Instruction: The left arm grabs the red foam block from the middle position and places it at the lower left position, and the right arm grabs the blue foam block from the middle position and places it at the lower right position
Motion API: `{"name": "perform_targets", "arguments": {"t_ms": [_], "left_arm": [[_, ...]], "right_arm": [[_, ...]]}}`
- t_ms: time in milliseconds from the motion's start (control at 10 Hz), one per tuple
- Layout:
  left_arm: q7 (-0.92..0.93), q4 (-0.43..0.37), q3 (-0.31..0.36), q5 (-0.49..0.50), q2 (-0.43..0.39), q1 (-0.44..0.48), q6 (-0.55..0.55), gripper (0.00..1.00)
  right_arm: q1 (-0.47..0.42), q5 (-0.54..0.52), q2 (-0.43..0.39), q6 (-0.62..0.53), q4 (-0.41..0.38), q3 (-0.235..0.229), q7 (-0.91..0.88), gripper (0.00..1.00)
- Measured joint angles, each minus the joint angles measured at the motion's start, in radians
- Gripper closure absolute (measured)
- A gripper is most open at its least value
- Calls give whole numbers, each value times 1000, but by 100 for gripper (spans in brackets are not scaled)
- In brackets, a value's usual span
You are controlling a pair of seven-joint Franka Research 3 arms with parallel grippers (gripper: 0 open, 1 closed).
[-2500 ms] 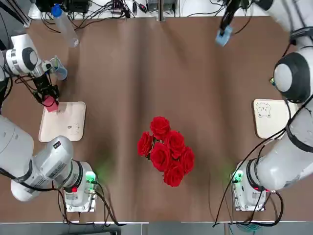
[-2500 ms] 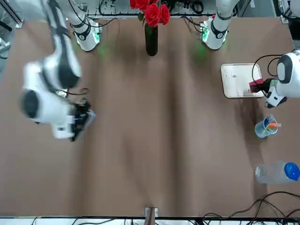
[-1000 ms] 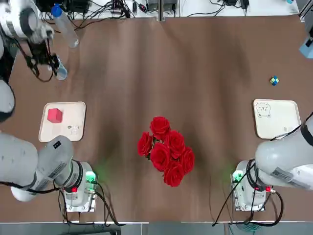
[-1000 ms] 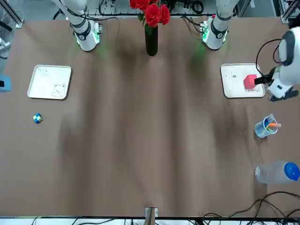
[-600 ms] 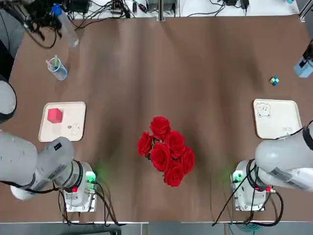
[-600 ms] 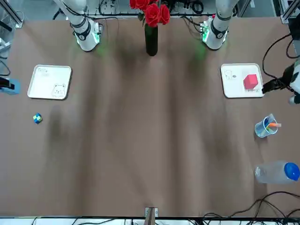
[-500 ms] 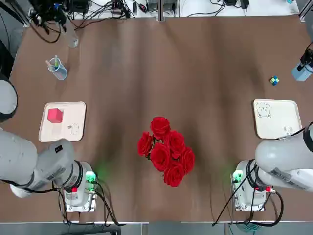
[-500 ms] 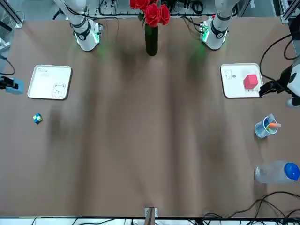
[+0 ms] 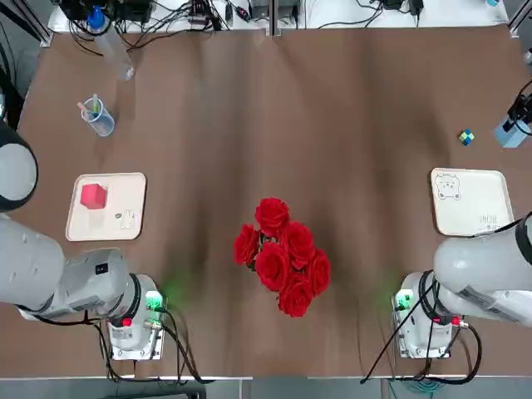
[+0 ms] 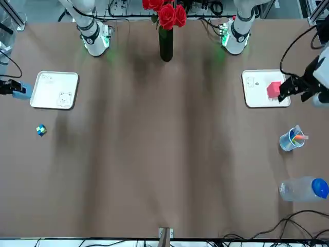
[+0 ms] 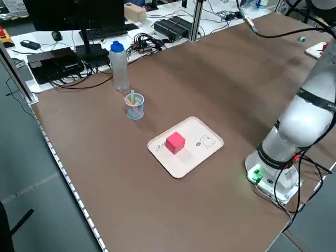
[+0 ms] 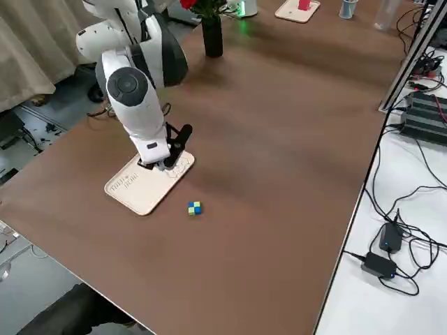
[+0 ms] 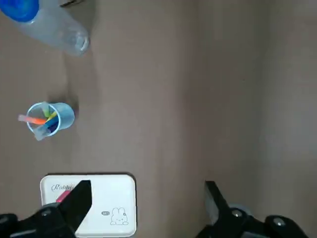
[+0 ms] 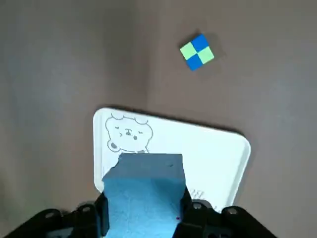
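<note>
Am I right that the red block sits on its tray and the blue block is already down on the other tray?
Not quite. The red block does sit on its tray, but the right wrist view shows the blue block held in the right gripper above the other tray.

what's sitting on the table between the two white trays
In the top view, only the bunch of red roses lies between the tray with the red block and the empty tray, set slightly nearer the arm bases; otherwise bare table.
</note>
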Motion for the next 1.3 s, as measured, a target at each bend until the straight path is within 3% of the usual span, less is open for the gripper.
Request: {"name": "perform_targets", "arguments": {"t_ms": [300, 600, 800, 1300], "left_arm": [[0, 0, 6, 0, 0, 2, -26, 0], [0, 0, 15, 0, 0, 24, -44, 0], [1, 0, 15, 0, 3, 32, -45, 0], [1, -1, 12, 0, 8, 33, -45, 0]], "right_arm": [[-2, -3, 0, 18, -16, -1, 0, 48], [-13, -5, 16, 155, -64, -1, 0, 48], [-16, -5, 29, 316, -167, -1, 2, 48], [-45, -8, 12, 526, -389, -4, 2, 48]]}}
